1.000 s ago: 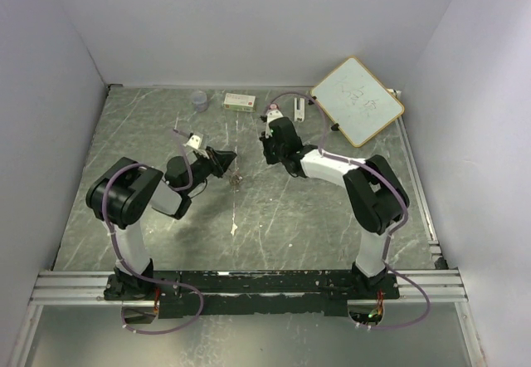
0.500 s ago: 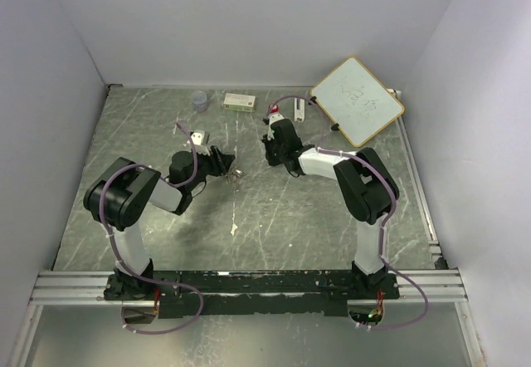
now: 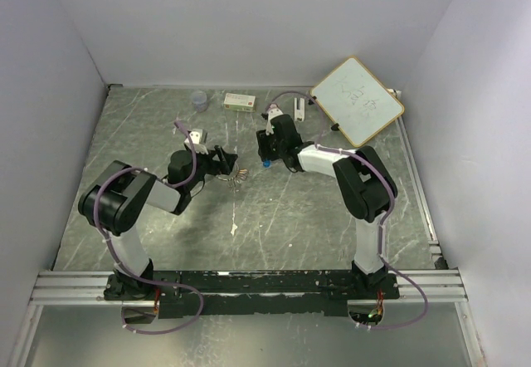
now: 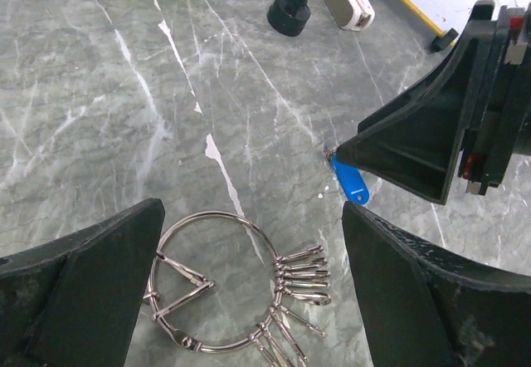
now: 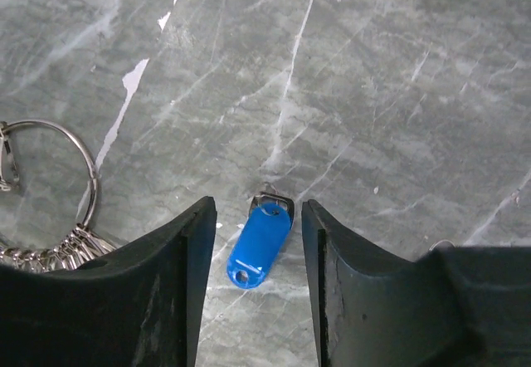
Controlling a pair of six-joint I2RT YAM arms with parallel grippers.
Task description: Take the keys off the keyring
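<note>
Marble tabletop (image 5: 398, 93): blue key (image 5: 259, 244) loose inside parted right hand (image 5: 257, 211).

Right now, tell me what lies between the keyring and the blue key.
Only bare table: in the left wrist view, nothing sits between the keyring and the blue key; they lie apart.

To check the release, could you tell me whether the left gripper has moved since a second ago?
Yes, slightly: the left gripper edged toward the cup at the back.
</note>
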